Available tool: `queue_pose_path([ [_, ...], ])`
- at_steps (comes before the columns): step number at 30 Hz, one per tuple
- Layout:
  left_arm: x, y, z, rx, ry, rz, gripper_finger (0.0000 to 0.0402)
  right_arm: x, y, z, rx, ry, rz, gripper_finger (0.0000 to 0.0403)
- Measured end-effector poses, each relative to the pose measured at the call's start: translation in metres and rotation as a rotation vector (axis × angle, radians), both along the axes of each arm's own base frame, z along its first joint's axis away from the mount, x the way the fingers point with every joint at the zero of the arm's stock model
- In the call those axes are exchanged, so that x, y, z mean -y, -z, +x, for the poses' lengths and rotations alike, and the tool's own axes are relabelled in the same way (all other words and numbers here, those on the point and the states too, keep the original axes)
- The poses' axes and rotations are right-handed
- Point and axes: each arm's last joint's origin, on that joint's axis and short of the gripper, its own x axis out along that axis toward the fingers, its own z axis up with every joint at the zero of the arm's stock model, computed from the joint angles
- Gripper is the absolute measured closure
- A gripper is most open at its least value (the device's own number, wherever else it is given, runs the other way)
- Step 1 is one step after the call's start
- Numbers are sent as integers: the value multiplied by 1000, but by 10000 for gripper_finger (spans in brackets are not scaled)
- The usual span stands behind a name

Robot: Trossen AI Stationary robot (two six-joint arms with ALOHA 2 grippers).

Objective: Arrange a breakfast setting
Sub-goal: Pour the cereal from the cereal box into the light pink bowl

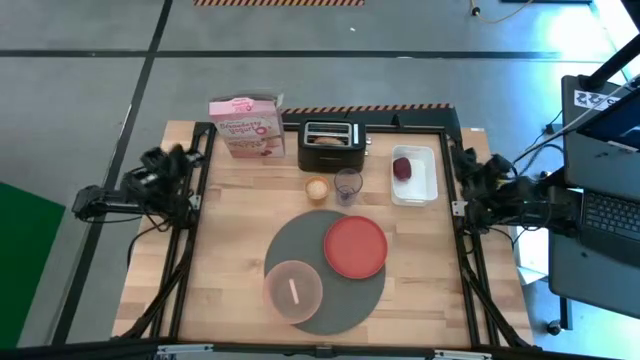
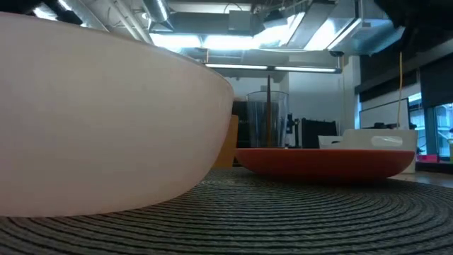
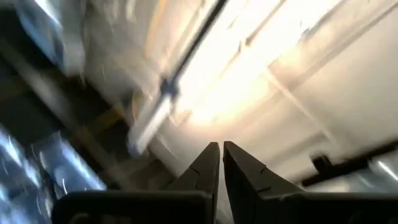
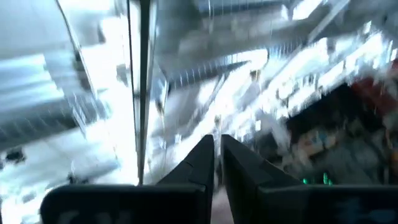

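The left gripper has its fingers pressed together on nothing, and the right gripper likewise, tips nearly touching and empty. Both arms are folded back off the table's side edges, the left arm beyond the left edge and the right arm beyond the right, wrist cameras tilted up at the ceiling. On the table the mat carries the plate and, beside it, the bowl with a small pale item inside. Behind the mat stand a small orange cup and a clear cup, then a toaster. A pink box bears print too small to read. A white tray holds the fruit.
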Motion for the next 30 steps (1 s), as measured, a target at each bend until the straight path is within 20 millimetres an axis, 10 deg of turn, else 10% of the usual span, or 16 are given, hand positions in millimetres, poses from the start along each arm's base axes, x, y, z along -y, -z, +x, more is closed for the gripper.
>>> queue_pose_path([
  [15,-4,-89,3,-195,-534,136,384,8,-49,49,-3,176,128,368],
  [30,-29,-211,55,-821,-1082,396,384,21,-146,113,-542,634,-319,368],
])
